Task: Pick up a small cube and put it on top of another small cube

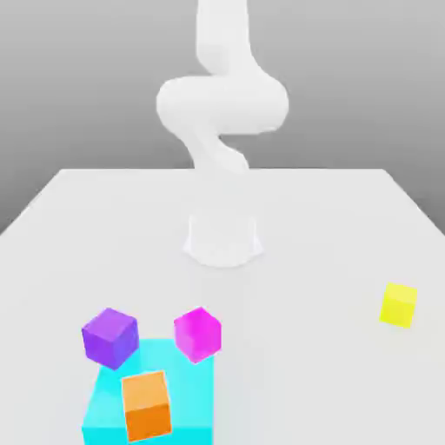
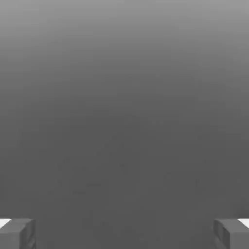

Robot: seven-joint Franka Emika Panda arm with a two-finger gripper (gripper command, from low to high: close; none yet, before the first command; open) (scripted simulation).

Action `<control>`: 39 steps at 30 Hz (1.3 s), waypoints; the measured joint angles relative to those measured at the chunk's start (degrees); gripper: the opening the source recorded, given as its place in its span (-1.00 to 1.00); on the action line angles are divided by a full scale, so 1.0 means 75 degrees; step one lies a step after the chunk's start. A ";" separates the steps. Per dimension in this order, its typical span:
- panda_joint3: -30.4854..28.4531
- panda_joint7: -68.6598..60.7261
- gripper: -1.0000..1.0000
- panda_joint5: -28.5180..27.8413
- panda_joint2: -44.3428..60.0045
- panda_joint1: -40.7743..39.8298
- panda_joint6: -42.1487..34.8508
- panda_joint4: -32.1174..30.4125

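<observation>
1. The pincer (image 2: 124, 233) stands wide with nothing between its fingertips, ready for a grasp not yet begun.
2. The yellow cube (image 1: 399, 305) sits alone on the counter (image 1: 330, 226), well apart from the cyan block (image 1: 187, 382), on the exterior view's right, so a grasp looks unobstructed.
3. The magenta cube (image 1: 197, 334), purple cube (image 1: 110, 337) and orange cube (image 1: 146, 406) crowd the cyan block.

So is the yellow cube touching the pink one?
Apart. The exterior view shows the yellow cube alone at its right, with bare table between it and the pink cube.
</observation>
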 joint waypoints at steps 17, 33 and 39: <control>0.2665 -0.0735 0.00 -0.0325 0.4755 0.2516 0.2796 -0.2404; 0.1225 0.0991 -1.00 -0.2977 0.7797 0.4714 0.4804 -0.2620; 0.2196 0.0128 -1.00 -0.1833 0.6872 0.4006 0.4117 -0.2842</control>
